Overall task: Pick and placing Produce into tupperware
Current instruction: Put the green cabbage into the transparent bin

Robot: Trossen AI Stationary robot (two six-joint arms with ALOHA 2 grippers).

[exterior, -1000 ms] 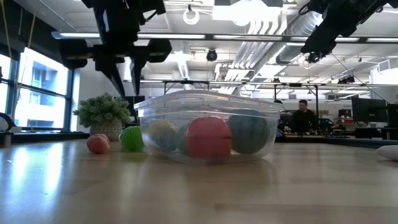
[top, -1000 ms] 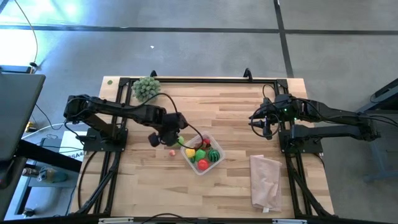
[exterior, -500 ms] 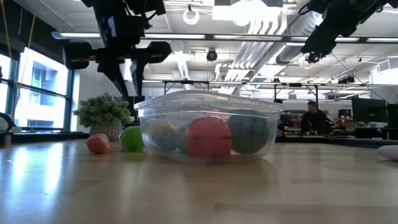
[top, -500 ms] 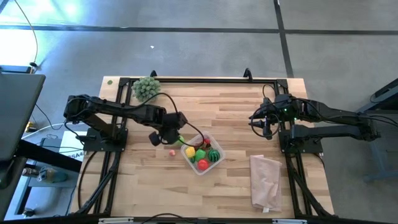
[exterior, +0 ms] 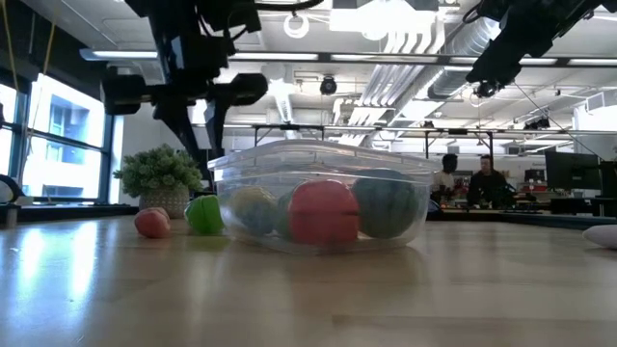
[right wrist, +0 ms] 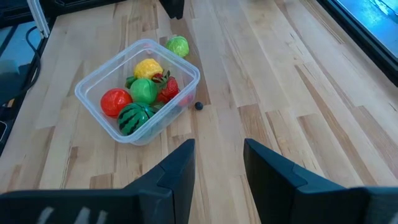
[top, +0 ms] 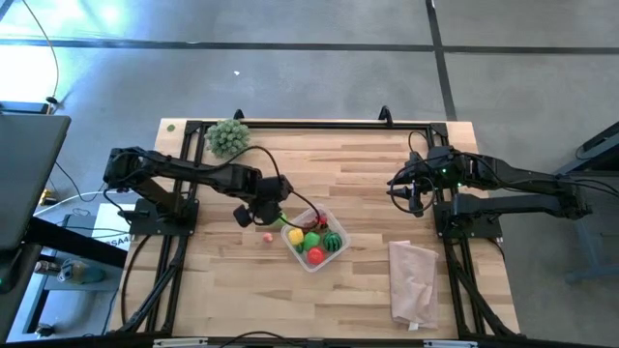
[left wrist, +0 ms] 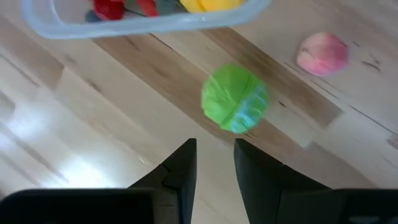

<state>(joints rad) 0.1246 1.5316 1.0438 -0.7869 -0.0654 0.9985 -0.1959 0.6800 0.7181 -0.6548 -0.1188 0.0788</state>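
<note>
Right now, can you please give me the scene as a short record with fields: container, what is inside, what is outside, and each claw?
container: clear tupperware on the wooden table
inside: red ball, watermelon, yellow piece, green piece, strawberry
outside: green produce and pink produce, beside the container
left claw: above the table near the green produce, holding nothing
right claw: raised, away from the container, holding nothing

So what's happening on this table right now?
A two-armed robot is sorting toy produce into a clear tupperware, which already holds a red ball, a striped watermelon ball, a yellow piece and others. The left gripper hovers empty, jaws slightly apart, over a green toy lying on the table beside the container; a pink one lies nearby. The right gripper waits off to the side, holding nothing.
</note>
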